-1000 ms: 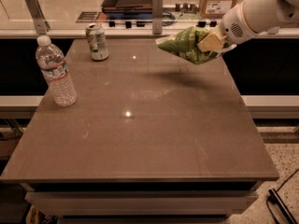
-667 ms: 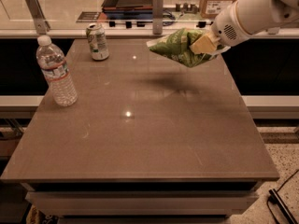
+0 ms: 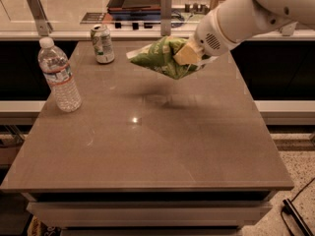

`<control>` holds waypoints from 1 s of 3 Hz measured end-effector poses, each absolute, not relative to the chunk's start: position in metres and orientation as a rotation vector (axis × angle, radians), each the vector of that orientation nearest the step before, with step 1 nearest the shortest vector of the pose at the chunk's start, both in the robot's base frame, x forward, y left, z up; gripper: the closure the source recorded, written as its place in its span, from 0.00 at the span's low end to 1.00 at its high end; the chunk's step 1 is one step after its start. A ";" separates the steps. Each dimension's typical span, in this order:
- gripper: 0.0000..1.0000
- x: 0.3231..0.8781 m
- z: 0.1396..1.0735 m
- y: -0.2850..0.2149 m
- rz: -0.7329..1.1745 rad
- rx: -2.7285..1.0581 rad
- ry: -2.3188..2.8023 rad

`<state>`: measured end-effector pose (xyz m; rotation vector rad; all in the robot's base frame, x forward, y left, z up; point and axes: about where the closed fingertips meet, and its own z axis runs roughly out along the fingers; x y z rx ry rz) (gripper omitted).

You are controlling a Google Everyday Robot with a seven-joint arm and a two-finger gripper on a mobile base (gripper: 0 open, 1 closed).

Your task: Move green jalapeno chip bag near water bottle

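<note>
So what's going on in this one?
The robot's single arm reaches in from the upper right, and its gripper is shut on the green jalapeno chip bag, holding it in the air above the far middle of the brown table. The water bottle stands upright near the table's left edge, well apart from the bag. A green-and-white soda can stands at the back, between the two. The bag has not yet been set down.
</note>
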<state>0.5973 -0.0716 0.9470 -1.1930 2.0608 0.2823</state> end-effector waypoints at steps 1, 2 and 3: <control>1.00 0.581 0.938 -0.038 0.317 -1.206 2.065; 1.00 0.564 0.928 -0.013 0.350 -1.219 2.071; 1.00 0.553 0.911 0.000 0.400 -1.220 2.076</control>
